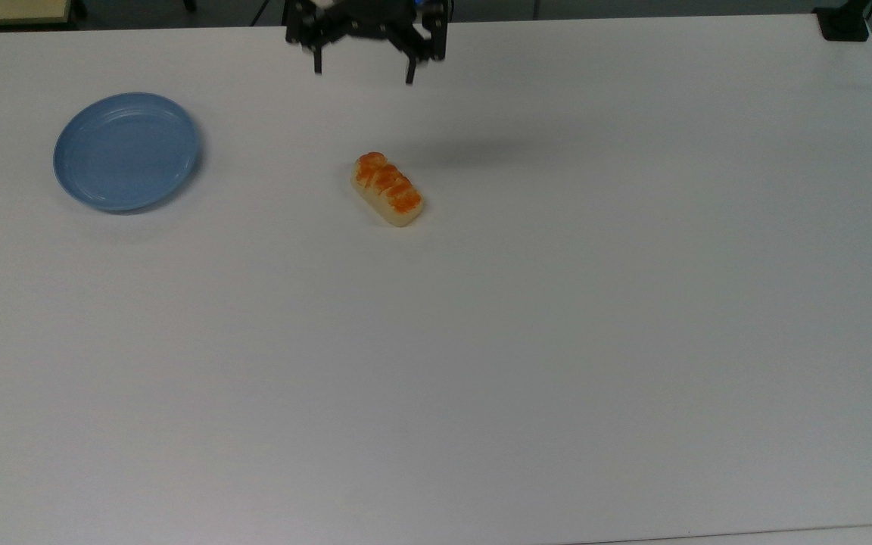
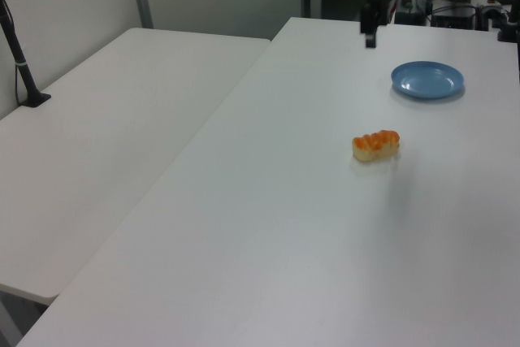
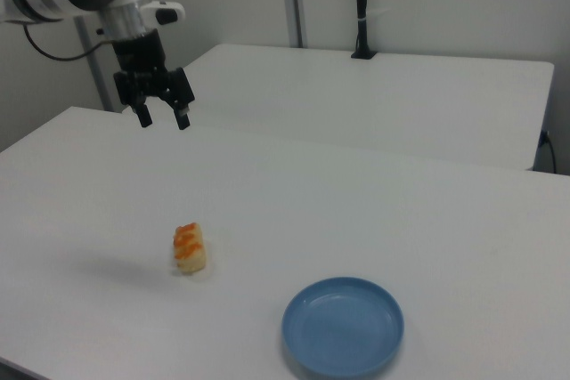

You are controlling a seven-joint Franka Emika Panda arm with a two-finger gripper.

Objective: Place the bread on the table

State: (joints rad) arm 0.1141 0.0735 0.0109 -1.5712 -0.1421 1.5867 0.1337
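White table (image 1: pixel 557 341) with a second white table (image 2: pixel 106 127) beside it, at the left view's left. The bread (image 1: pixel 387 189) lies flat on the tabletop, orange top up, set diagonally in the top view, well apart from the blue plate (image 1: pixel 127 151) at the top view's left. The gripper (image 1: pixel 364 70) hangs above the table's far edge in the top view, raised clear of the bread, its two fingers spread wide and holding nothing. A black post (image 3: pixel 361 6) stands on the second table.
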